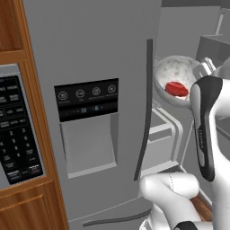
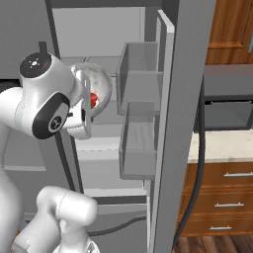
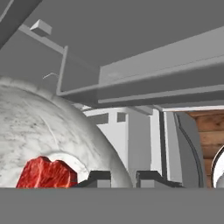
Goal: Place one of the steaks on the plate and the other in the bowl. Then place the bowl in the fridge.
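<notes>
Steak (image 1: 176, 88) in bowl (image 1: 173, 72), at open fridge (image 1: 90, 54)

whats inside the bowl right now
One red steak lies inside the bowl, near its lower side. The arm covers part of the bowl's rim, so the rest of its inside cannot be checked.

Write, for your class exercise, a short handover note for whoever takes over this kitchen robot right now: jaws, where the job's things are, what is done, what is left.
Gripper: jaws nearly closed, pinching the rim of the bowl.
Bowl: tipped toward the cameras, at the open right side of the fridge, in front of its shelves.
Steak: one red piece lies inside the bowl.
Done: steak in bowl, fridge door open, bowl brought to the fridge.
Left: set the bowl on a shelf, release, draw back. Whether the other steak is on its plate can't be told from here.
</notes>
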Tool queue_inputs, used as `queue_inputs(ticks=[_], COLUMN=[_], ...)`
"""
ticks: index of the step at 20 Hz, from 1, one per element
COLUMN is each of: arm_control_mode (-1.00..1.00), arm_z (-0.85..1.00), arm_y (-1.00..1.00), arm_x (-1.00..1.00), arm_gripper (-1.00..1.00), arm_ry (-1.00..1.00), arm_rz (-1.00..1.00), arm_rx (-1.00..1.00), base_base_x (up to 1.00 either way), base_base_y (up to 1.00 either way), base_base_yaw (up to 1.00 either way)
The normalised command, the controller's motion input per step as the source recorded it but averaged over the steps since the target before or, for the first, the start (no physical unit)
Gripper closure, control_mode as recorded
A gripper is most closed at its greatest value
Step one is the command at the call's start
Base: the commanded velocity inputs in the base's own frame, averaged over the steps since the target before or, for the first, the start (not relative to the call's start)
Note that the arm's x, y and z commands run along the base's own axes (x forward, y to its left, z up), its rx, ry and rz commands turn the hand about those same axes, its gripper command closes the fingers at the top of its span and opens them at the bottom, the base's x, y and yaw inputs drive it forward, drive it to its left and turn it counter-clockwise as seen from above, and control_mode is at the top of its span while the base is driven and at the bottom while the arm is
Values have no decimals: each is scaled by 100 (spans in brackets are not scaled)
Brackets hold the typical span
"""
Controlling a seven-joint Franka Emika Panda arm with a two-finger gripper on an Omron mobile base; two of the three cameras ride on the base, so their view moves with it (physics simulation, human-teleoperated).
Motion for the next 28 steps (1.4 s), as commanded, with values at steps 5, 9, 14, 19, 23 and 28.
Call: queue_inputs(ticks=[5,9,14,19,23,28], arm_control_mode=[-100,-100,-100,-100,-100,-100], arm_z=[13,10,5,3,0,0], arm_y=[0,0,-1,-9,-26,-28], arm_x=[52,17,0,1,0,2], arm_gripper=[100,100,100,100,100,100], arm_ry=[-2,-4,-5,-1,0,0], arm_rz=[0,0,0,0,0,-1], arm_rx=[0,0,0,0,0,0], base_base_x=[0,0,0,0,0,0], base_base_y=[0,0,0,0,0,0], base_base_yaw=[0,0,0,0,0,0])
